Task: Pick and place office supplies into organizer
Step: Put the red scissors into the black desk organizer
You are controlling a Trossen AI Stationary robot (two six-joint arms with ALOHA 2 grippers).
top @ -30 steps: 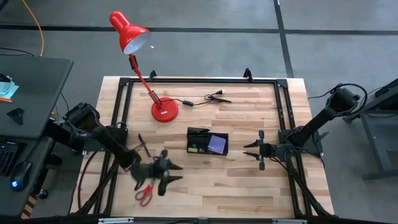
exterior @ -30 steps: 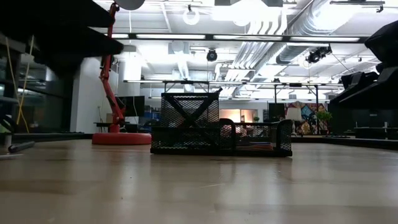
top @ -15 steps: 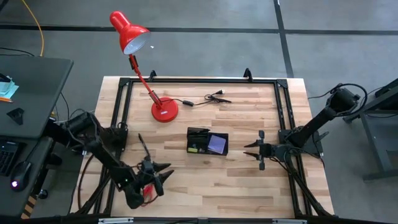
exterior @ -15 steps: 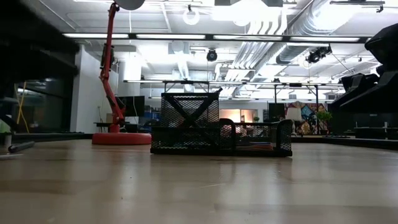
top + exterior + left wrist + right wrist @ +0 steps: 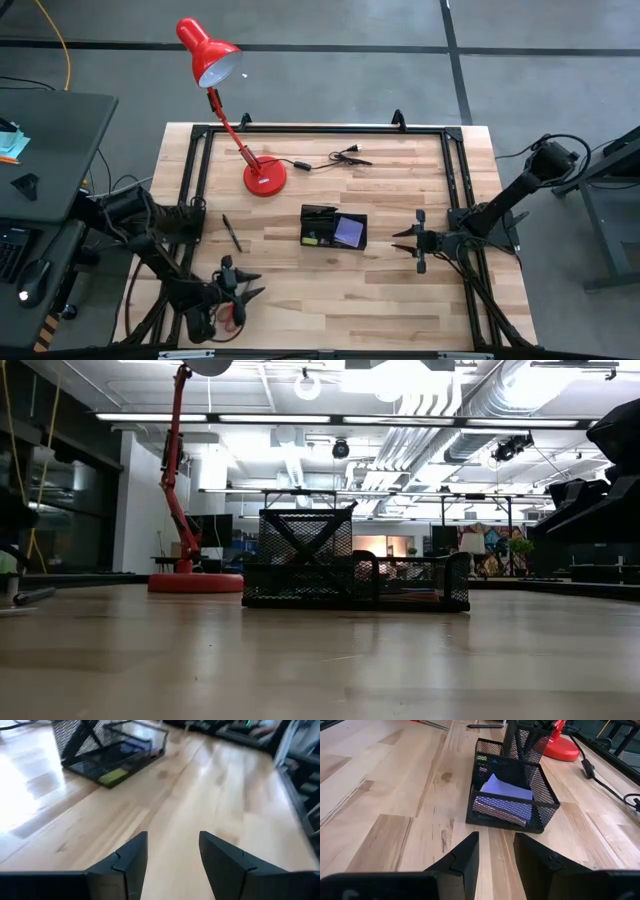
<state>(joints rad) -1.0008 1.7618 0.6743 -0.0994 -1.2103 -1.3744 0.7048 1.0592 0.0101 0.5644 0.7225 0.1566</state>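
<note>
The organizer point(image 5: 334, 229), a black mesh tray, stands mid-table with a purple sticky pad point(image 5: 506, 795) in one compartment and a yellow-green pad point(image 5: 113, 776) in another. One black pen point(image 5: 232, 232) lies flat on the wood to its left. The red-handled scissors point(image 5: 238, 313) lie near the table's near-left corner, partly under my left arm. My left gripper point(image 5: 248, 284) hovers open just beyond the scissors, pointing toward the table's right with nothing between its fingers point(image 5: 172, 842). My right gripper point(image 5: 398, 241) waits open to the right of the organizer, facing it point(image 5: 495, 845).
A red desk lamp stands on its base point(image 5: 264, 178) at the far left, with a black cable and plug point(image 5: 335, 158) trailing to its right. A black frame point(image 5: 320, 129) runs around the table's edge. Bare wood lies between the scissors and the organizer.
My left gripper has swung toward the table's near-left corner and sunk a little, its wrist turning as it went. It stayed open and took hold of nothing. The scissors, which lay in plain view, are now partly covered by the arm.
</note>
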